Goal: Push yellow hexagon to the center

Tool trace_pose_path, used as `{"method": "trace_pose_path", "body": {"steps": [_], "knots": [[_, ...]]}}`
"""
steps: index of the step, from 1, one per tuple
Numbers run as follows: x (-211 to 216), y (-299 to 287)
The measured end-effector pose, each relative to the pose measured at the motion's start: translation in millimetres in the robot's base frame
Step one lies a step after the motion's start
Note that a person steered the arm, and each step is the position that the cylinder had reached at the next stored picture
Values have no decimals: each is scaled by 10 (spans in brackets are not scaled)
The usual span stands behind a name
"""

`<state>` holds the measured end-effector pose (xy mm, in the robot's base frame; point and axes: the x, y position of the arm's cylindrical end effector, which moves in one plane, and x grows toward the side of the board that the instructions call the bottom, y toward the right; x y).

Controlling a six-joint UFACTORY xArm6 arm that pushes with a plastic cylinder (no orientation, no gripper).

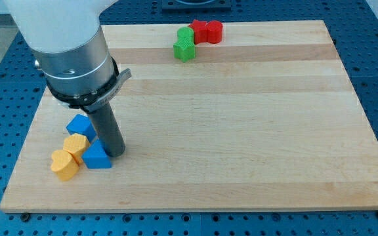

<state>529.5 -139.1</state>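
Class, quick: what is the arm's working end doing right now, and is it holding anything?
My tip: a plain rod, nothing to open or close, holding nothing, beside the blue triangular block, right of the yellow hexagon.

Enters from the view's top left as a wide white arm housing (54,23), stepping down to a grey metal collar (77,69) ringed by a black clamp band (87,98) with a small tab projecting toward the view's right. Continues below the clamp as a straight dark rod (105,128), near vertical with a slight lean toward the view's right, ending at my tip (116,153) in the lower-left part of the view. No jaws or fingers fitted; rod end plain and blunt.
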Motion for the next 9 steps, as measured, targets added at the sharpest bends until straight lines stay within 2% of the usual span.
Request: {"method": "trace_pose_path", "body": {"steps": [1,3,4,5,7,8,9], "knots": [[0,39],[98,662],[521,701],[774,461],[777,-526],[668,-871],[459,-981]]}}
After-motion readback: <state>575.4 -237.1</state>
